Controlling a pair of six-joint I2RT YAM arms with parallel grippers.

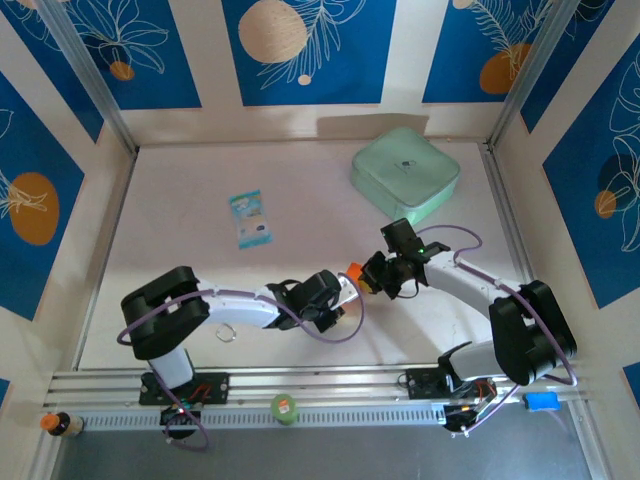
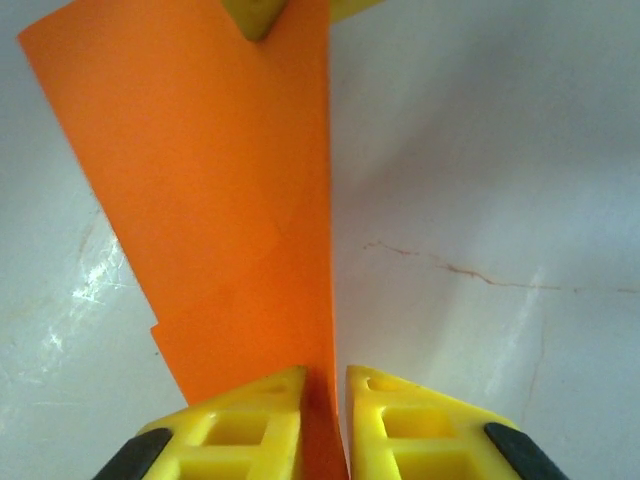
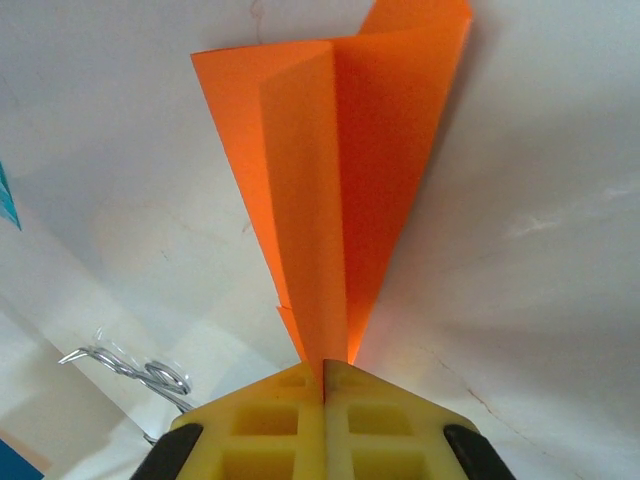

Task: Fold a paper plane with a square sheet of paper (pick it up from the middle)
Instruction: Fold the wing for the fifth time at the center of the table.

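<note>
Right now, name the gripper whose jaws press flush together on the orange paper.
The right gripper: its jaws meet flush on the orange paper; the left gripper leaves a gap.

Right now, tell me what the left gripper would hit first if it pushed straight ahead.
Probably the right gripper: its yellow fingertips pinch the far end of the folded orange paper that lies between the left gripper's open jaws. Depth is unclear.

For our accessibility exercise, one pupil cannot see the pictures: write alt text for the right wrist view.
The right gripper, its yellow jaws shut, pinches the narrow end of the folded orange paper, which fans out wider toward the top of the picture, with several creases. Behind it is the white table; a loop of silver wire lies at the lower left.
</note>
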